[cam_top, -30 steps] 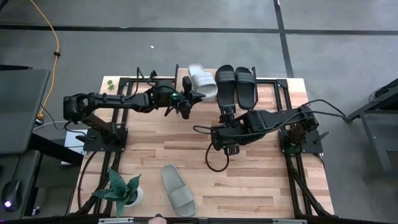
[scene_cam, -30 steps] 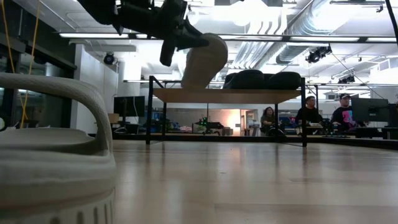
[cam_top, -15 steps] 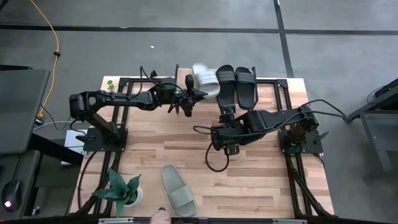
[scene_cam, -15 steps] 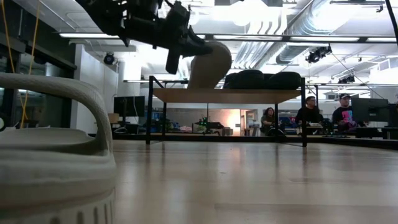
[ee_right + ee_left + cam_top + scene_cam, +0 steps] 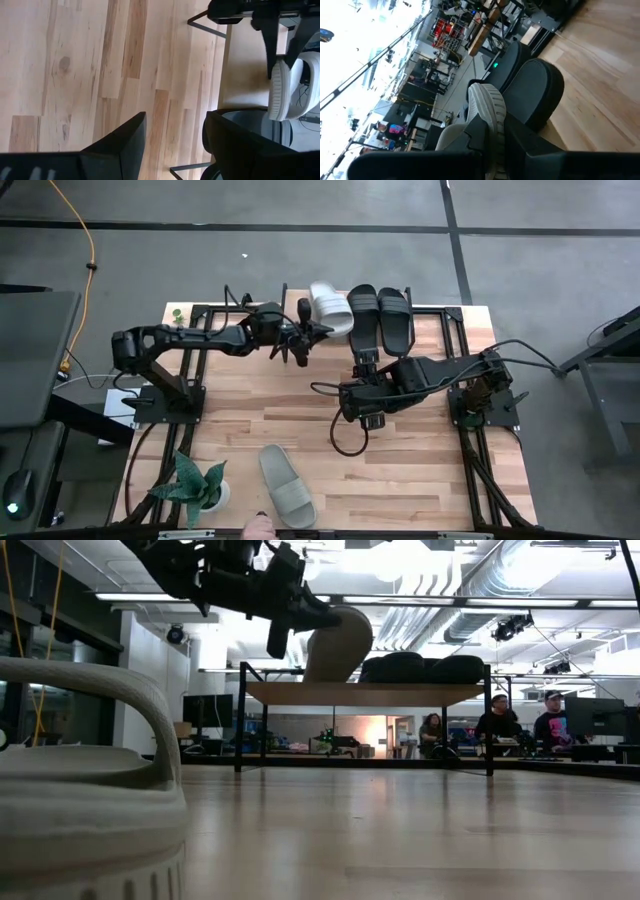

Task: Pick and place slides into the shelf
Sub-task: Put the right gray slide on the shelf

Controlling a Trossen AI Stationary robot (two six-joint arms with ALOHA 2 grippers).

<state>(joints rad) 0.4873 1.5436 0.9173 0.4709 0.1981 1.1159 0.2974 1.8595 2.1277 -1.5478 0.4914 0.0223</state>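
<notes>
My left gripper (image 5: 303, 332) is at the far edge, over the shelf (image 5: 440, 330), shut on a light grey slide (image 5: 328, 307). In the low view this slide (image 5: 337, 643) stands steeply tilted above the shelf's plank (image 5: 365, 692), just left of the black pair (image 5: 420, 667). Both black slides (image 5: 380, 317) lie flat on the shelf top. The second grey slide (image 5: 287, 486) lies sole-down near the table's near edge. My right gripper (image 5: 175, 145) is open and holds nothing, well above the table's middle beside the shelf's near side. My left gripper pinches the grey slide's ribbed sole edge (image 5: 489, 112) between its two fingers (image 5: 470, 142). It comes about level from the table's left. The slide is tilted on its side, and its lower end (image 5: 318, 676) reaches the shelf top; whether it touches I cannot tell.
A potted plant (image 5: 196, 483) stands at the near left corner. Black frame rails (image 5: 200, 315) run along the table's sides. A hand (image 5: 257, 530) shows at the near edge. People sit in the room behind (image 5: 495, 720). Bare wood lies between the arms and the near grey slide.
My left gripper has carried the grey slide a little toward the table's right, closer to the black pair, and stayed shut on it. The slide has come a little lower over the shelf. My right arm has kept still.
</notes>
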